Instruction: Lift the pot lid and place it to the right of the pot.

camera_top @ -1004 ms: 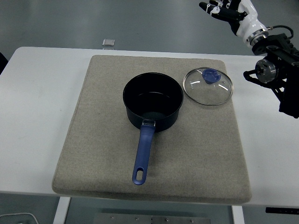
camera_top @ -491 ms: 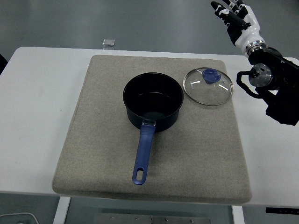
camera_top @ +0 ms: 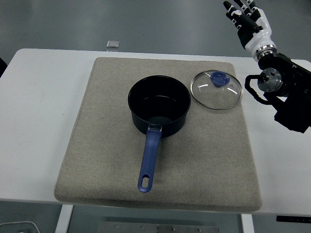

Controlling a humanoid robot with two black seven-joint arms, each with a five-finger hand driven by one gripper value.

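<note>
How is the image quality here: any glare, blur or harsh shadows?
Head view: sharp and evenly lit; small white glints on the round glass lid with the blue knob; only soft shadow by the dark blue pot; the right hand at the top edge looks crisp.

A white rectangular bench point(camera_top: 39, 121) carries a large grey-beige fabric mat point(camera_top: 204, 160), with a small square grey object point(camera_top: 113, 44) at its far edge.

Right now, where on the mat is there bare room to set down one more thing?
The mat is bare left of the pot and along its near edge on both sides of the pot handle. The far right corner is crowded: the lid lies there beside the pot, with the right hand raised beyond it.
</note>
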